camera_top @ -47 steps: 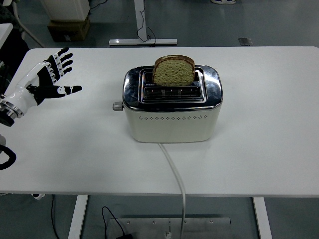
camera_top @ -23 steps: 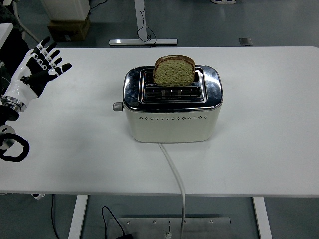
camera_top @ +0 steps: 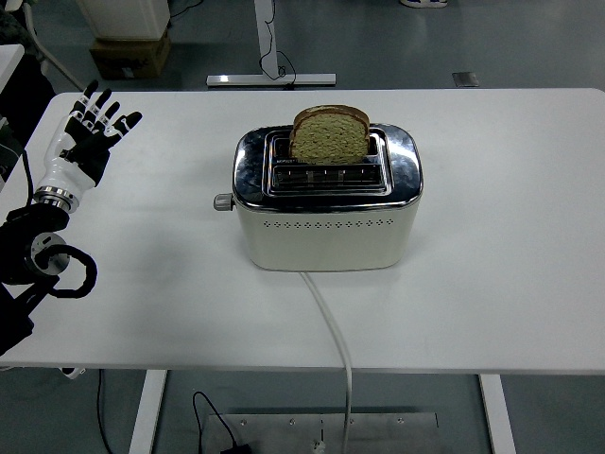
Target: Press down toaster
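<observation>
Left robot hand (camera_top: 87, 142) fingers apart, empty, at desk's (camera_top: 510, 284) ten o'clock | step: approach | next: we reach toaster (camera_top: 326, 203) lever (camera_top: 222, 201), press down

There is one view only — a head camera set high on the robot's side, looking forward and down over the table (camera_top: 492, 284). The table's near edge runs across the bottom of the frame and its far edge lies near the top, with floor beyond. The toaster (camera_top: 326, 203) sits about mid-frame, at middle distance. The left hand (camera_top: 87, 137) enters from the left edge — with no second view, nothing is shared.
</observation>
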